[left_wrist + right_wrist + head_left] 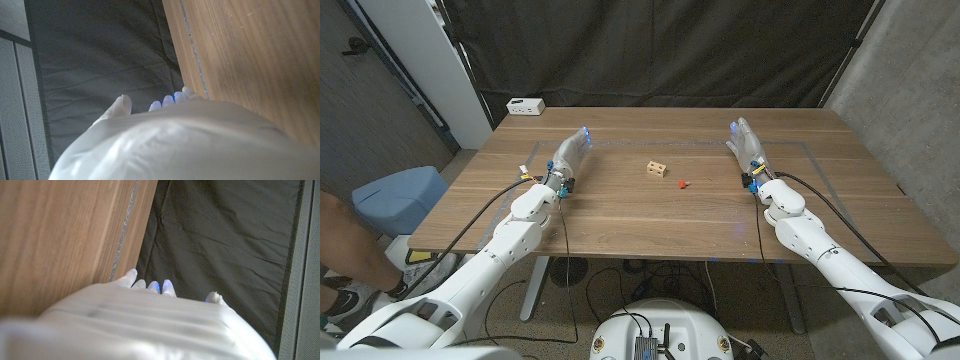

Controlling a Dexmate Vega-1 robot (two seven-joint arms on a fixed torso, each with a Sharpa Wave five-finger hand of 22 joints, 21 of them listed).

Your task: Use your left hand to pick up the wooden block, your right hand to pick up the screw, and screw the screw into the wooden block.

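**A:** Wooden surface (620, 215) with a black curtain (660, 50) hanging behind its far edge, and a white box (526, 105) sitting at the far left corner. Where's the actual stuff?

**B:** Wooden block (657, 168) is about mid-surface, a bit toward the far edge. The little red screw (683, 184) lies just beside it, on the right and nearer the front edge, not touching.

**A:** Anything in the way?

**B:** Nope, bare wood all around both. The left hand (571, 153) and right hand (747, 144) are well apart from them, out on either side, fingers straight, holding nothing. There's a person's leg (350, 250) past the left edge.
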